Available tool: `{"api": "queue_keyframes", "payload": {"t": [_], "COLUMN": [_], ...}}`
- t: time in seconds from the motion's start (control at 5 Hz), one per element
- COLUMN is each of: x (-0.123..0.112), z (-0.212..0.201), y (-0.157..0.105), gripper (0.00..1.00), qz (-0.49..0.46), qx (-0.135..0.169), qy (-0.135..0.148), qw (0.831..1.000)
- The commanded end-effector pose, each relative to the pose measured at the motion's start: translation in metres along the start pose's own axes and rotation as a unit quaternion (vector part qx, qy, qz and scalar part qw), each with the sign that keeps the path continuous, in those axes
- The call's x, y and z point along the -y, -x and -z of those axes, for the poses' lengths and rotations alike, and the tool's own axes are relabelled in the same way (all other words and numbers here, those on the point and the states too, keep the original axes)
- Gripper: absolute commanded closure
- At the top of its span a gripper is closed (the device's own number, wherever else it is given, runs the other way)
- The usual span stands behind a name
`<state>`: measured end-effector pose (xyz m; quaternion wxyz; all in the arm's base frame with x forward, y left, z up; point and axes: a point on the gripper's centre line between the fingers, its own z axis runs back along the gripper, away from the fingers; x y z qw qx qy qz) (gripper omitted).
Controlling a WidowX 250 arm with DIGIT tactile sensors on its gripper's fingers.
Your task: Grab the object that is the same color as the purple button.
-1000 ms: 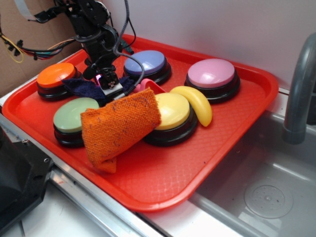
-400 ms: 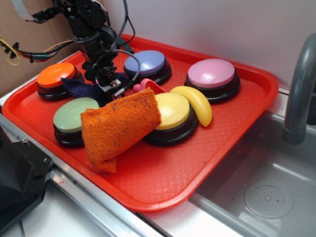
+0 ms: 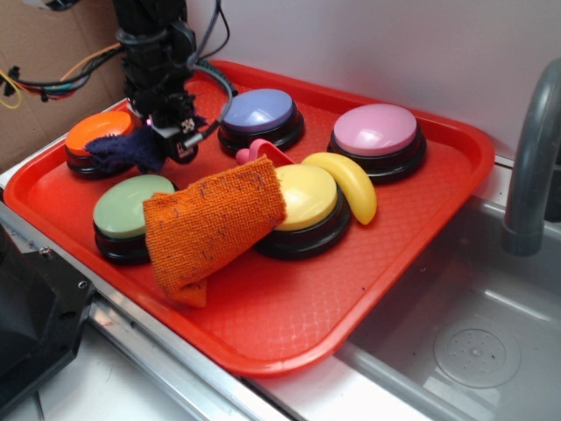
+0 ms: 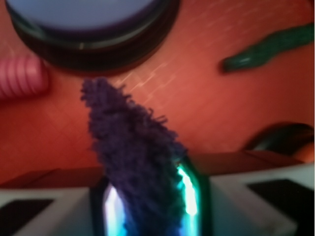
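Toy kitchen lab setup, grey sink [image 3: 456, 342], faucet [image 3: 530, 158], cardboard backdrop [image 3: 44, 53], loose wiring [image 3: 53, 83]

Plain pale grey wall [image 3: 421, 53] behind scene, evenly lit, no hard shadows. Brown cardboard panel [image 3: 53, 44] at far left, loose coloured wires [image 3: 61, 79] hanging in front of it. Grey sink basin [image 3: 473, 333] at lower right, round drain [image 3: 476, 355] in its floor. Grey faucet pipe [image 3: 533, 167] rising at right edge, curving out of view. Metal sink rim [image 3: 175, 377] running diagonally along front. Black block [image 3: 26, 333] at lower left corner, identity unclear. Soft, diffuse indoor light; wrist view blurred.
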<state>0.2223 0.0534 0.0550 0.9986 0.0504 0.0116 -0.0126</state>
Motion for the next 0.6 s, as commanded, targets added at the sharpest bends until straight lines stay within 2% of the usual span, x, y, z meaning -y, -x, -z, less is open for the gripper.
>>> {"api": "queue_keyframes", "payload": {"t": [0.0, 0.2, 0.4], "x": [-0.019, -0.025, -0.03], "z": [-0.085, -0.118, -0.127], "y": [-0.008, 0.003, 0.011], "gripper": [1.0, 1.0, 1.0], "qz": [-0.074, -0.116, -0.163], "qx": [0.02, 0.046, 0.04], "qy": [0.02, 0.021, 0.036], "qw": [0.997, 0.992, 0.985]}}
